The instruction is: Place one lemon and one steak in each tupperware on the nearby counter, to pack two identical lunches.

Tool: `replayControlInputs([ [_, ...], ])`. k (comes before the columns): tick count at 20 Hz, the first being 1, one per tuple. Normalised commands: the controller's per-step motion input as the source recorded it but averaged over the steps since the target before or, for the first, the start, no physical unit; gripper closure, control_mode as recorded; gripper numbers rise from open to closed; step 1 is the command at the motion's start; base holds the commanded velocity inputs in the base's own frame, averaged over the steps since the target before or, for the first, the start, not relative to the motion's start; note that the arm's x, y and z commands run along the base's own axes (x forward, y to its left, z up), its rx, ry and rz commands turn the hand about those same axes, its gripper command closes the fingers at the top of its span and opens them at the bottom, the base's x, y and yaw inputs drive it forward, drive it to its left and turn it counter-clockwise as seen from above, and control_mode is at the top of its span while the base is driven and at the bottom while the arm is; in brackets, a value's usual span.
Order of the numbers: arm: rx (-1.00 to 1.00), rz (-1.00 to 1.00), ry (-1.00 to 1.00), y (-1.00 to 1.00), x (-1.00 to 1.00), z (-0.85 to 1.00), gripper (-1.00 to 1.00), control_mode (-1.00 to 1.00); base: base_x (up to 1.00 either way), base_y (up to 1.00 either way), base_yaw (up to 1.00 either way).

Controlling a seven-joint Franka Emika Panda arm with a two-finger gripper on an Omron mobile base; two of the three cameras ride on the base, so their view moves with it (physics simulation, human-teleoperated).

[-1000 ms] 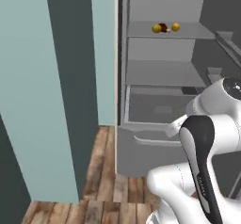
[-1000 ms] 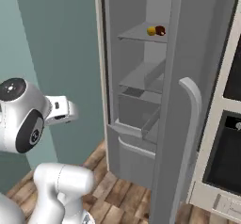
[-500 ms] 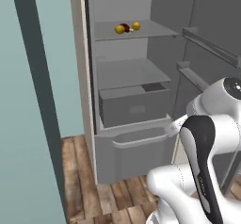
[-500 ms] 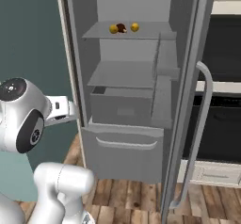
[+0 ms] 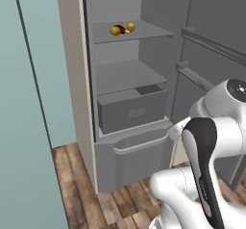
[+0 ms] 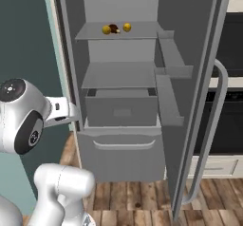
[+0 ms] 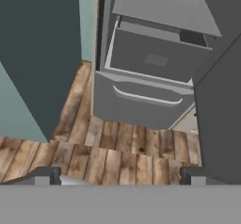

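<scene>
The gripper [image 7: 117, 175] is seen at the bottom of the hand view with its two dark finger tips [image 7: 44, 175] set wide apart and nothing held between them. Directly below and ahead of it, the wooden plank floor [image 7: 117, 152] is shown. Just beyond the floor, ahead of the gripper, the bottom drawer [image 7: 141, 106] of an open grey fridge [image 6: 71, 54] is found, with a curved handle across its front. Above that drawer, further ahead of the hand, a smaller grey drawer [image 7: 155, 56] is seen, pulled part way out beneath a flat shelf. To the right of the hand, the open fridge door [image 6: 199, 78] is shown, edged by a long pale handle [image 6: 213, 139]. To the left of the hand, a teal wall [image 7: 37, 53] is seen. Farthest from the gripper, well above it on the upper shelf [image 6: 118, 32], two lemons are lying: one lemon [image 6: 106, 30] at the left and the second lemon [image 6: 127, 27] at the right. Between them a dark brown-red steak [image 6: 114, 28] is placed, close beside the left one. From the left base view the same group is seen on that shelf, well apart from the hand.
</scene>
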Motion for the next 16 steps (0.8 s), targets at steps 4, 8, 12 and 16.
replayControlInputs([
  [4, 0.00, 0.00, 0.00, 0.00, 0.00, 0.00, -1.00, 1.00, 0.39, -0.15, -0.10],
  [8, 0.00, 0.00, 0.00, 0.00, 0.00, 0.00, -1.00, 1.00, 0.39, -0.02, -0.06],
  [12, 0.00, 0.00, 0.00, 0.00, 0.00, 0.00, -1.00, 1.00, 0.30, -0.15, -0.03],
  [16, 0.00, 0.00, 0.00, 0.00, 0.00, 0.00, -1.00, 1.00, 0.45, -0.17, -0.02],
])
